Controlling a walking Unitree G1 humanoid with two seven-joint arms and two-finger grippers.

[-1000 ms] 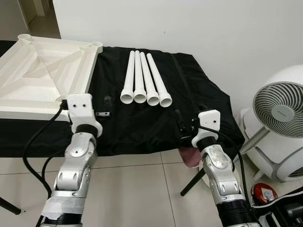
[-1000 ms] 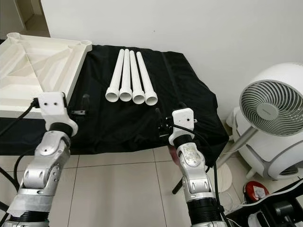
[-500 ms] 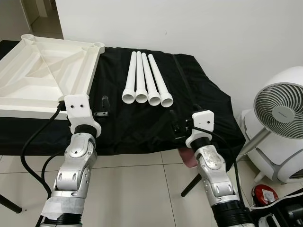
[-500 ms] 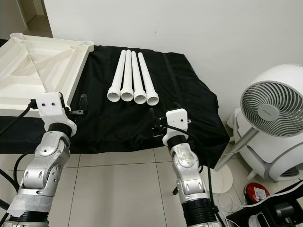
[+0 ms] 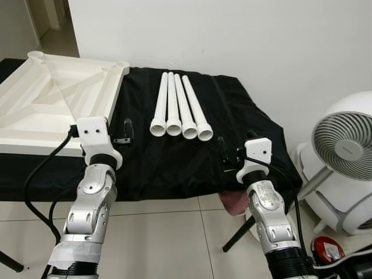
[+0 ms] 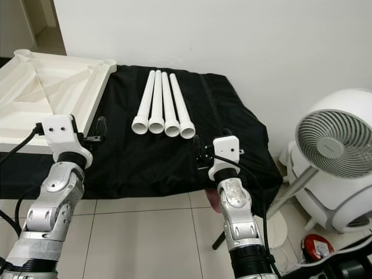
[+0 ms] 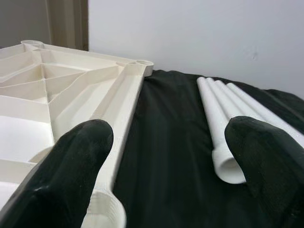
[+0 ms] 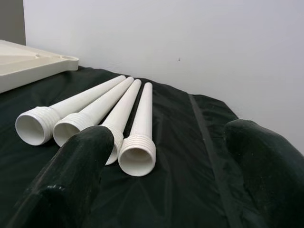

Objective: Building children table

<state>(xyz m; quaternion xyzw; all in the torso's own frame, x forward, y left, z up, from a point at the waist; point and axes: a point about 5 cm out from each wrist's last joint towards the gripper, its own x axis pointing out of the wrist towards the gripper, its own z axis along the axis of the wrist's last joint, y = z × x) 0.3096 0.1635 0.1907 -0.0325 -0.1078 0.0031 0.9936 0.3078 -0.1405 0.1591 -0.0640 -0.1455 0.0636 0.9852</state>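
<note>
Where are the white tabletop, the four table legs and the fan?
white tabletop [image 5: 35, 125], left eye view, on its flat underside.
table legs [image 5: 177, 110], left eye view, mid-shaft of an inner leg.
fan [image 6: 333, 146], right eye view, on its hub.

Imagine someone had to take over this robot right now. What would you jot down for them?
Left gripper: open, empty, over the black cloth beside the upturned white tabletop.
Right gripper: open, empty, just short of the four white legs.
Legs lie side by side on the cloth, threaded ends toward the robot.
Done: nothing fitted.
Left: pick up each leg and screw it into a tabletop corner socket.
</note>
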